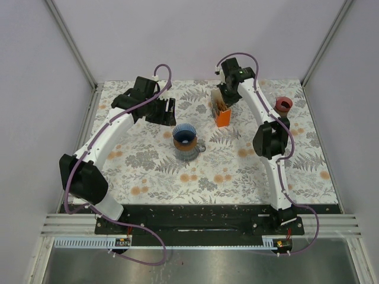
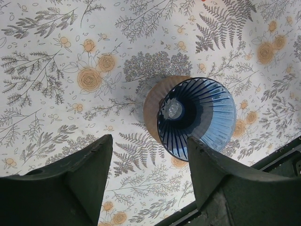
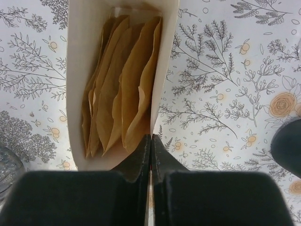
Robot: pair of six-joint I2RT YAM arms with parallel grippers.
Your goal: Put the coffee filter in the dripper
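The blue ribbed dripper point(image 1: 185, 135) sits empty on a clear glass jug mid-table; it also shows in the left wrist view point(image 2: 197, 117). Brown paper coffee filters point(image 3: 120, 80) stand in a holder point(image 3: 77, 84) that looks orange from above point(image 1: 222, 115). My right gripper point(image 3: 150, 137) is shut, its tips at the holder's right wall and the rightmost filter; nothing shows between them. From above it point(image 1: 228, 97) hangs over the holder. My left gripper point(image 2: 150, 155) is open and empty, just left of the dripper point(image 1: 169, 112).
A dark red cup point(image 1: 283, 105) stands at the back right. The floral cloth point(image 1: 237, 171) covers the table. White walls close in the sides and back. A dark rounded object point(image 3: 288, 146) shows at the right edge of the right wrist view.
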